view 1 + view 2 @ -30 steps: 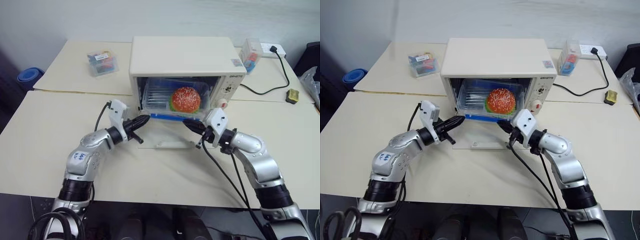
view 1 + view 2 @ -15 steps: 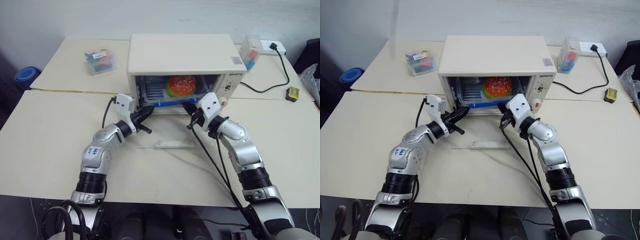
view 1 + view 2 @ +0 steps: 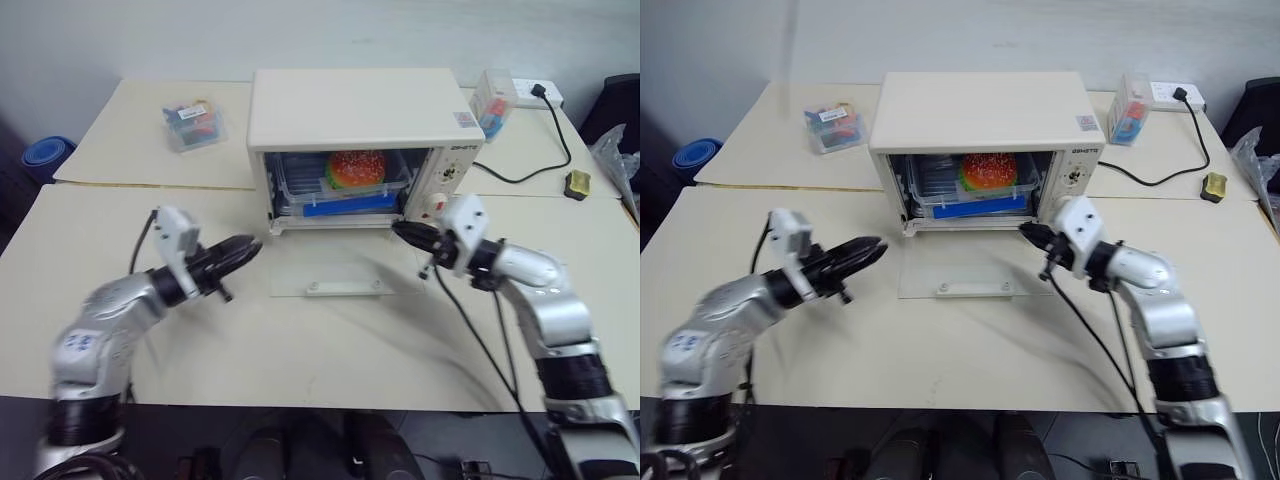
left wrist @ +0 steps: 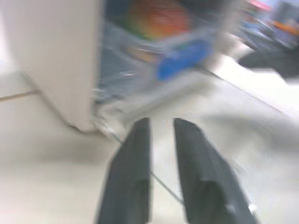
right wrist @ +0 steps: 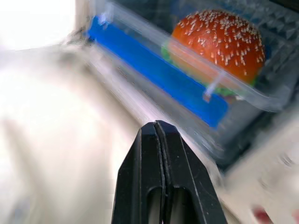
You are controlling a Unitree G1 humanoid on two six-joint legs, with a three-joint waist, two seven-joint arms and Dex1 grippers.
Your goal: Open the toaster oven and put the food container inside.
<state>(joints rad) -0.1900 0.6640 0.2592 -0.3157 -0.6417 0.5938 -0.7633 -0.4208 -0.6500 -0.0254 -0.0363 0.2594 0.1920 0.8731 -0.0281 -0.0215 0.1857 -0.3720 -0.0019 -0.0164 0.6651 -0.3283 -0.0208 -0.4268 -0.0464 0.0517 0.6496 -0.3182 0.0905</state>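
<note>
The rear of the clear square plastic food container (image 3: 345,185) with its toy burger is hidden inside the cream-white boxy toaster oven (image 3: 360,135), whose glass door lies flat on the bench (image 3: 560,230). The left pincer (image 3: 250,247) is parted, empty; the right pincer (image 5: 159,128) is seen clenched, empty, in its wrist view

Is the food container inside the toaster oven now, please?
Inside: the food container sits within the toaster oven, whose glass door lies open flat.
</note>
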